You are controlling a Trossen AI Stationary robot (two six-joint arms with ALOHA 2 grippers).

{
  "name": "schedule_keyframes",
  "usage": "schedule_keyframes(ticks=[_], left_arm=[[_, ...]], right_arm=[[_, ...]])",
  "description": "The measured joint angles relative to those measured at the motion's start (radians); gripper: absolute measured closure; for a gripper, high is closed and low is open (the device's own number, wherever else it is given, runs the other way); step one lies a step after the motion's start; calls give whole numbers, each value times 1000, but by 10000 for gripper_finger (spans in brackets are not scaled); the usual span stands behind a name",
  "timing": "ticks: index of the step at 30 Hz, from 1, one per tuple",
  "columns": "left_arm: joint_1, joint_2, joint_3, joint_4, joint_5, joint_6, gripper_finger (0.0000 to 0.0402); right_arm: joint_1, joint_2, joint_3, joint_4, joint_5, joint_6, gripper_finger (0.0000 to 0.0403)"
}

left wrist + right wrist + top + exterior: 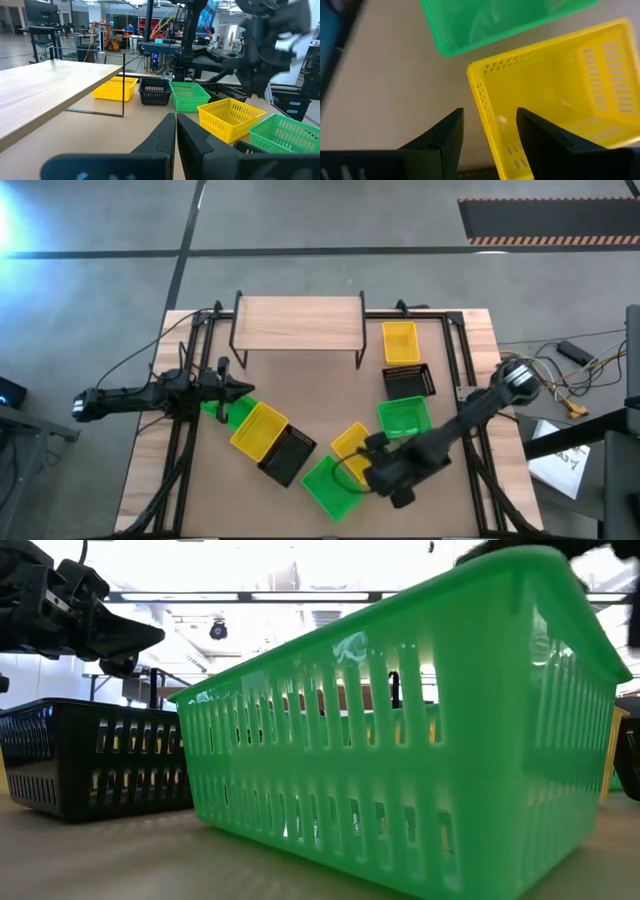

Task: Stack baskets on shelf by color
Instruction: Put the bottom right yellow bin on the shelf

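The light-wood shelf stands on thin black legs at the table's far side, its top bare. Yellow, green and black baskets lie scattered on the table. My right gripper is open, pointing down over a yellow basket near the table's middle. One finger stands outside its short wall and the other finger inside, with a gap on each side. A green basket lies just beyond. My left gripper is shut and hovers at the table's left, above a partly hidden green basket.
A yellow, a black and a green basket sit in a row right of the shelf. Near the front lie a yellow, a black and a green basket. A black frame borders the table.
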Motion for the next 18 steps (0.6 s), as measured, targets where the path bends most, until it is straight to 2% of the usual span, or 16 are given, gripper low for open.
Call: schedule_keyframes(ticks=[5,10,14,18], left_arm=[[0,0,0,0,0,0,402],[0,0,0,0,0,0,402],[0,0,0,0,0,0,402],[0,0,0,0,0,0,402]], right_arm=[[9,124,61,-51,34,52,258],[7,188,79,-75,76,75,317],[-5,176,91,-98,119,74,378],[-48,127,92,-103,139,76,391]])
